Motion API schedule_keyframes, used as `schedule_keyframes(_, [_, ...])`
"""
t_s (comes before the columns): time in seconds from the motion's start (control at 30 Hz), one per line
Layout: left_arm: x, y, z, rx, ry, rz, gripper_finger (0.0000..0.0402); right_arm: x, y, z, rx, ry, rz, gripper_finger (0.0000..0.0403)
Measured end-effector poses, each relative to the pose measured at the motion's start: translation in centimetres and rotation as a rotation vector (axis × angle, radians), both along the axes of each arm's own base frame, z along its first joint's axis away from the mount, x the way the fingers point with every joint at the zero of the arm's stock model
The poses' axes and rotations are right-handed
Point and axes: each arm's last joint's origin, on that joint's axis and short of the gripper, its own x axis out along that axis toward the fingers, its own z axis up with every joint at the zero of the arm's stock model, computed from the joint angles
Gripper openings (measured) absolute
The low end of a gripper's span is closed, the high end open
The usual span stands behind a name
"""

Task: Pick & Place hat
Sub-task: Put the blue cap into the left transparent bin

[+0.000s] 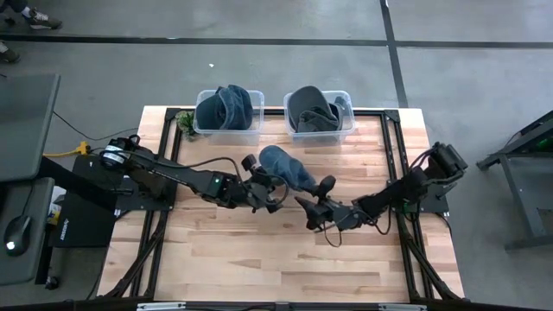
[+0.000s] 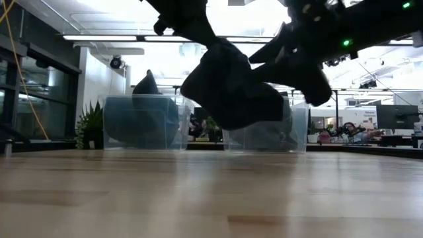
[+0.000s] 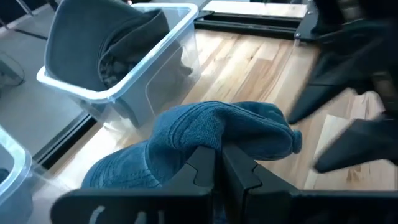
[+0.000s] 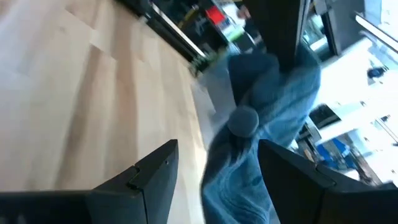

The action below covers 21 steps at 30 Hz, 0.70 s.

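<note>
left tool (image 3: 214, 171) pinching blue hat (image 1: 287, 168) | right tool (image 4: 214, 177) spread beside it | low view alone shows hat off desk (image 1: 259, 259) | mid-desk; long axis back-left to front-right

The hat (image 1: 288, 168) hangs above the table (image 1: 259, 250) between both tools, before two bins (image 1: 230, 128) at the back edge.
</note>
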Motion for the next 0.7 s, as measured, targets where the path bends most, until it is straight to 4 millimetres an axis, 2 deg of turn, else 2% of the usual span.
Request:
schedule_keyframes(0.27, [0.2,-0.1,0.3,-0.004,-0.025,-0.019,0.0000,0.6,-2.0,0.2,-0.008,-0.022,-0.128,0.0216])
schedule_keyframes(0.7, [0.7,-0.5,0.8,-0.034,-0.069,-0.138,0.0000,1.8,-5.4,0.3,0.043,-0.037,-0.099,0.0216])
